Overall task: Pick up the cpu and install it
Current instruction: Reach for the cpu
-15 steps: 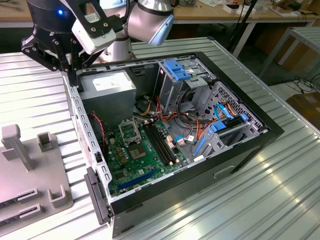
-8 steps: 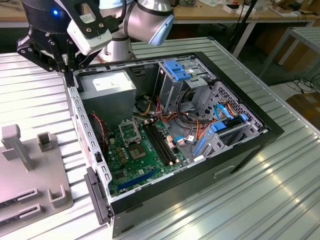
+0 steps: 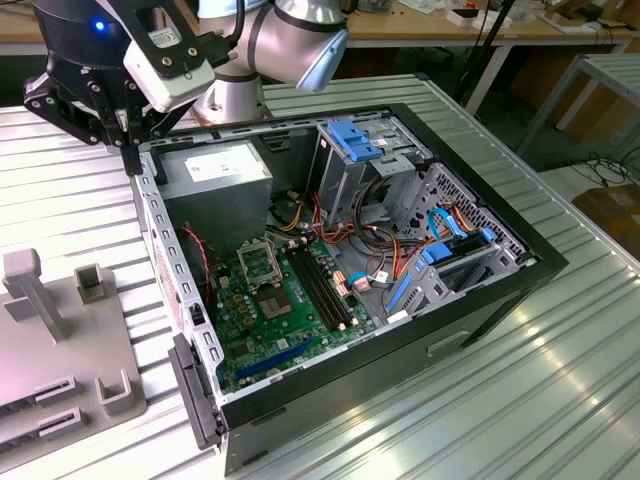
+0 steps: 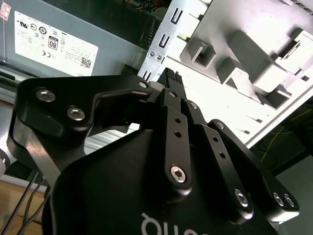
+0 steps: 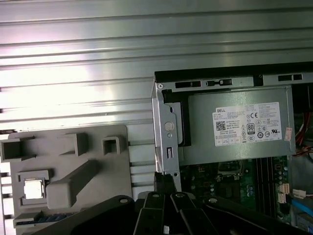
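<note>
In the exterior view the gripper (image 3: 130, 155) hangs above the computer case (image 3: 540, 265), over its rim at the corner by the power supply (image 3: 215, 170). Its jaws look pressed together with nothing between them. The case lies open in the middle of the ribbed metal table (image 3: 500, 420), and the empty socket (image 3: 262, 262) sits on the green motherboard (image 3: 290, 330). The grey fixture (image 3: 40, 360) lies by the table edge at the exterior view's left. Behind the table are a wooden workbench (image 3: 400, 25) and loose cables (image 3: 600, 165) on the floor.

In the second wrist view the gripper (image 4: 169, 81) narrows to one tip, which fits closed, empty jaws. The tip sits between the power supply (image 4: 54, 44) and the fixture (image 4: 274, 29).

In the first wrist view the cpu (image 5: 33, 188) rests in a square recess of the fixture (image 5: 117, 196), on the side away from the case and well apart from the gripper (image 5: 165, 183).

We judge the pick-up has not begun. It calls for the jaws to be spread, centred over the chip and squared to its edges.
</note>
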